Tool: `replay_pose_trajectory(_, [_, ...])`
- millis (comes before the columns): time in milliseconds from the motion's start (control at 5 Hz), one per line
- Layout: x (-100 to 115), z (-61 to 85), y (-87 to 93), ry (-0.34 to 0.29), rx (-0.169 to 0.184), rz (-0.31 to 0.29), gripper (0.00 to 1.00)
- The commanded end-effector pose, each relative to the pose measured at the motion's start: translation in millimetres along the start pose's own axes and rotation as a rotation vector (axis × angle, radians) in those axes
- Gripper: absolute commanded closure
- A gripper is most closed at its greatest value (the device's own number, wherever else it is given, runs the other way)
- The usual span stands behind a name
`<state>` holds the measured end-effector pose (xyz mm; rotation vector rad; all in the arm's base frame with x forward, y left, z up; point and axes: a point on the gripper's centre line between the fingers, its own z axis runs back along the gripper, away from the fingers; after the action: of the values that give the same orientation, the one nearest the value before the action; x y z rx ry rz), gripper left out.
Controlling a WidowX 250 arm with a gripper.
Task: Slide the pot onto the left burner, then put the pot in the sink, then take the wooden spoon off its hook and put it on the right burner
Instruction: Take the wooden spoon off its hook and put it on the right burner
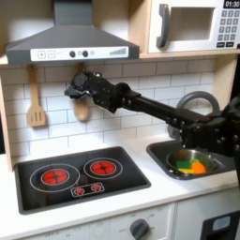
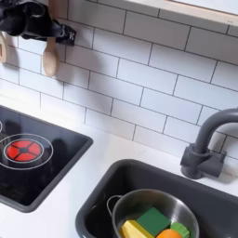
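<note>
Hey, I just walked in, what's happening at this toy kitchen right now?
A black robot arm is stretched up to the white tiled wall, its pincer at the light-brown wooden spoon hanging on its hook; whether it grips the spoon cannot be told. The shiny round steel pot, holding colourful toy food, already sits in the dark grey sink. A slotted wooden spatula hangs nearby, and both red burners are bare.
</note>
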<state>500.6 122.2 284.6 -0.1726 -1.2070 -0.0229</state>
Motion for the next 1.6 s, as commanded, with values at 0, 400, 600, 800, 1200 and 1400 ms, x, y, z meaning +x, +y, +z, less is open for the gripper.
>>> replay_pose_trajectory(0, [-2,-0.6,-1.0,0.005,-0.003,0.002,1.0])
replay_pose_trajectory(400, [-1,3.0,-1.3,-0.002,-0.012,0.002,1.0])
replay_pose_trajectory(600, [15,42.2,19.4,-0.004,-0.027,0.017,1.0])
replay_pose_trajectory(800, [2,29.1,1.2,0.015,-0.055,0.028,1.0])
replay_pose_trajectory(1200, [4,32.9,-3.2,-0.017,-0.034,0.035,1.0])
replay_pose_trajectory(1400, [0,42.1,-2.3,-0.008,-0.027,0.031,1.0])
